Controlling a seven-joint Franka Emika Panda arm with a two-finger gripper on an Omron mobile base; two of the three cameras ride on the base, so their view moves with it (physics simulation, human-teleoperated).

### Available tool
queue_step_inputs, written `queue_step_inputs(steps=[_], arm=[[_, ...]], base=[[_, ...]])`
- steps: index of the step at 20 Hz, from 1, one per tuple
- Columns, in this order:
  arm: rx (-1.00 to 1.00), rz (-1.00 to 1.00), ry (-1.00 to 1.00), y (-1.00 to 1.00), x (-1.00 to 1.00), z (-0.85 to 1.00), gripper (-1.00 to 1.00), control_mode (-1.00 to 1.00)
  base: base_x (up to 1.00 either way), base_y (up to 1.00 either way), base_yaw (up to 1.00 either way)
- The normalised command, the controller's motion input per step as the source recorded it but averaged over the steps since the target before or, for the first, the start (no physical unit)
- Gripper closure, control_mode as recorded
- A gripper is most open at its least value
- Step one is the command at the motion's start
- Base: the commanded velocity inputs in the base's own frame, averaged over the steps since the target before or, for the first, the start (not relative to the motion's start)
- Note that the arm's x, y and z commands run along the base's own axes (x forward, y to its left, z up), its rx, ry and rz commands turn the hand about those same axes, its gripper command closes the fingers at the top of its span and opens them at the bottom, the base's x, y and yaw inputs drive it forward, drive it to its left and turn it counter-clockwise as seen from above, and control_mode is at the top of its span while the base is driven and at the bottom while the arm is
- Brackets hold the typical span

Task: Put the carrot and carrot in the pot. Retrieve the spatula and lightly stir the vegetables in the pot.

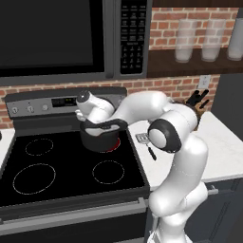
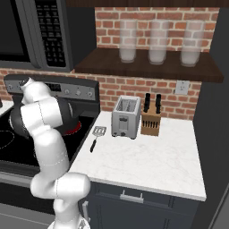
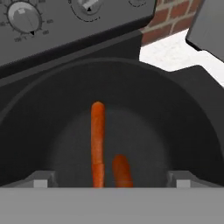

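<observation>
Hovering with jaws wide and empty over the pot [image 3: 175, 113], we saw both carrots [image 3: 98, 140] lying directly below; the spatula [image 2: 96, 135] (on the desk, well aside) risked being fumbled by its thin handle.

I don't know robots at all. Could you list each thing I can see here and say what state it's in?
gripper: open, empty, over the pot.
pot: upright on the back right burner, no lid.
carrots: two, lying on the pot's bottom.
burner: glowing red under the pot.
spatula: flat on the counter beside the stove, untouched.
toaster: slots empty.
knife block: knives in.
</observation>
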Motion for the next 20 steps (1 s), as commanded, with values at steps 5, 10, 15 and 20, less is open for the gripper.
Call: queue_step_inputs(steps=[5,10,15,20], arm=[[0.00,0.00,0.00,-0.24,-0.74,0.52,-1.00,-1.00],[0.00,0.00,0.05,-0.40,-0.73,0.31,-1.00,-1.00],[0.00,0.00,0.04,-0.71,-0.85,0.02,-1.00,-1.00],[0.00,0.00,0.01,-0.77,-0.82,0.00,-1.00,-1.00]], base=[[0.00,0.00,0.00],[0.00,0.00,0.00],[0.00,0.00,0.00],[0.00,0.00,0.00]])
